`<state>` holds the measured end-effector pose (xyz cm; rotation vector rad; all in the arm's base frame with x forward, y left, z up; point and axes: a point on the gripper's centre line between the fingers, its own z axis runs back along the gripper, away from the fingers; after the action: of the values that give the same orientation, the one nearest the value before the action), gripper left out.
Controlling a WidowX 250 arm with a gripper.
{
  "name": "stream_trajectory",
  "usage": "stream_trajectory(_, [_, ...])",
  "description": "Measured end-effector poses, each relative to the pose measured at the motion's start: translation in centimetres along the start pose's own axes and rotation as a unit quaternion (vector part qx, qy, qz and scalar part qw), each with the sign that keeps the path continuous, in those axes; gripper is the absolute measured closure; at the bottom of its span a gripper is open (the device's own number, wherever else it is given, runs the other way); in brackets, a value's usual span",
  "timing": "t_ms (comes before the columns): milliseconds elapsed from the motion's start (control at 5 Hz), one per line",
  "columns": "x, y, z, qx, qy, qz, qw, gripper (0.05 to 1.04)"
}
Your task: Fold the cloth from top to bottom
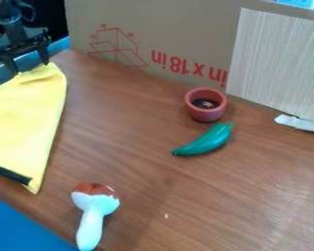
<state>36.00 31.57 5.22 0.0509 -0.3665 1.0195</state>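
White toy mushroom with a reddish-brown cap [94,211] is right up front. Yellow fabric cloth [28,112] is over on the left, black two-finger gripper [30,67] spread open at its top edge.

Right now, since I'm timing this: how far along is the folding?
No fold looks done: the yellow cloth lies spread where visible. In hand: the gripper, fingers apart, is at its top edge. Left, apparently: closing on that edge and bringing it down.
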Motion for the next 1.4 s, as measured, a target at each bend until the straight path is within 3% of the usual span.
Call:
stream_trajectory(400, [-0.2,-0.3,0.2,-0.011,0.010,0.000,0.9999,0.083])
stream_trajectory(600, [-0.4,0.1,-0.7,0.002,0.015,0.002,0.9999,0.083])
stream_trajectory(1000, [0.3,0.4,-0.6,0.019,0.006,-0.006,0.9998,0.119])
stream_trajectory(1400, [-0.1,0.6,-1.2,0.019,0.008,0.005,0.9998,0.692])
